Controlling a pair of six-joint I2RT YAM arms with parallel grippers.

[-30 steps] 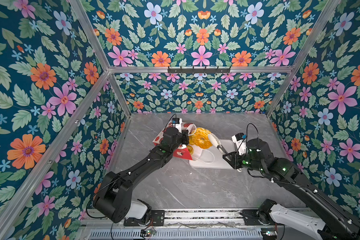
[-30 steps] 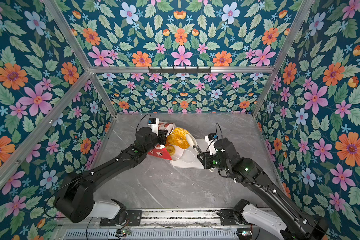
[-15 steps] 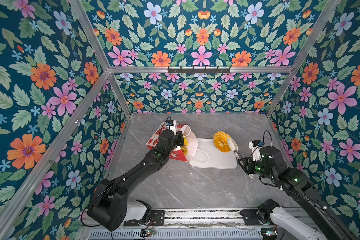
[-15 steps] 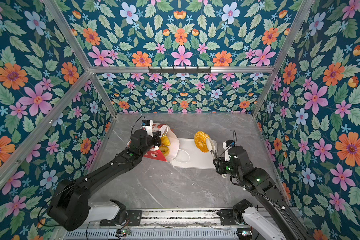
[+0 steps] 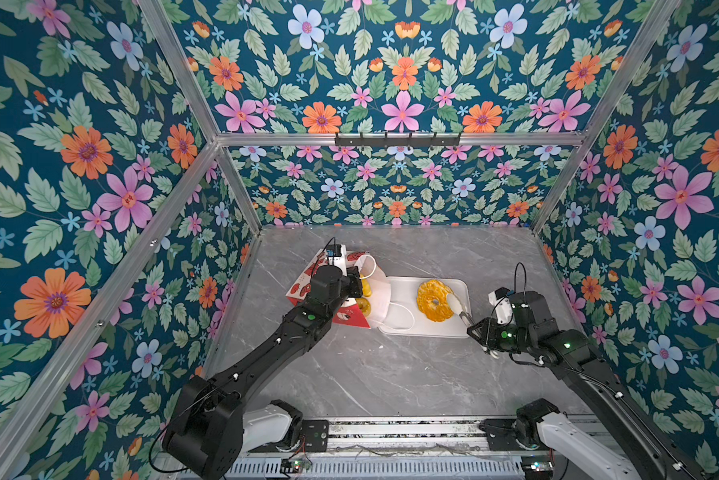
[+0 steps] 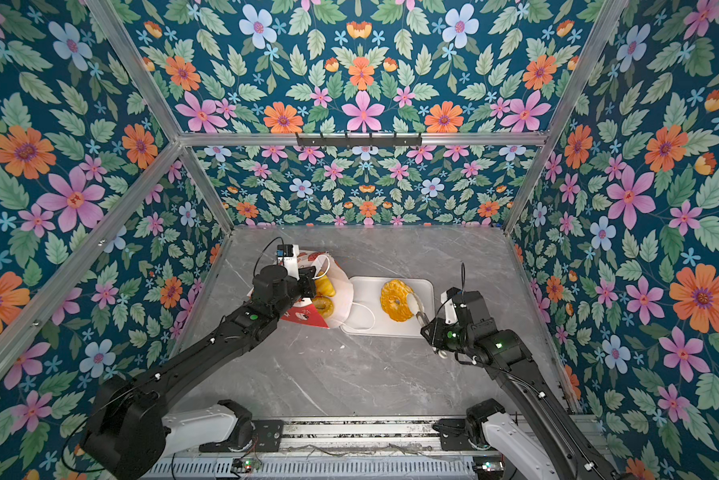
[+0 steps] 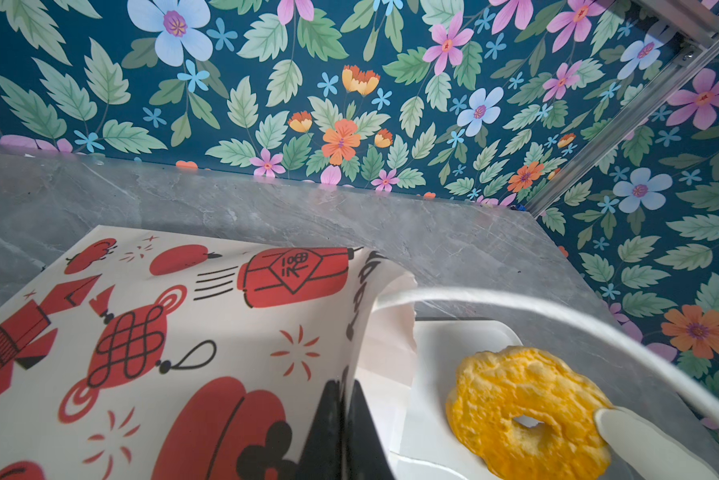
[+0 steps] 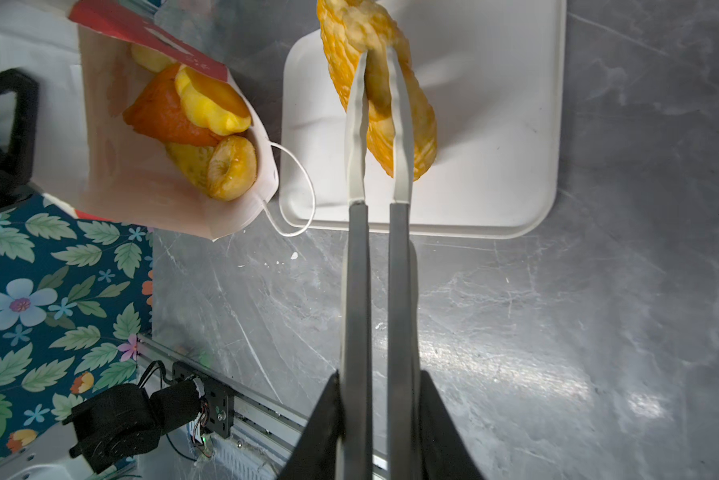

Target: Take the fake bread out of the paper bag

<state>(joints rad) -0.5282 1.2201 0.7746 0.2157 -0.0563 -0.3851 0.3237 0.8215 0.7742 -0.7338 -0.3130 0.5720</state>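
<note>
Ring cake [image 8: 422, 124] clamped btwn R pincer [image 8: 377, 52] tips.

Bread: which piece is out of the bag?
The ring cake, gripped by the right end effector over the tray; the other pieces lie inside the bag.

Front lies open
Bare surface [image 5: 370, 374] in front; paper bag [image 5: 376, 297] and tray [image 5: 403, 291], side by side, fill the middle.

The right claw [image 5: 472, 331] has carried the ring cake [image 5: 430, 301] from the paper bag [image 5: 301, 286] over the tray [image 5: 402, 287].
</note>
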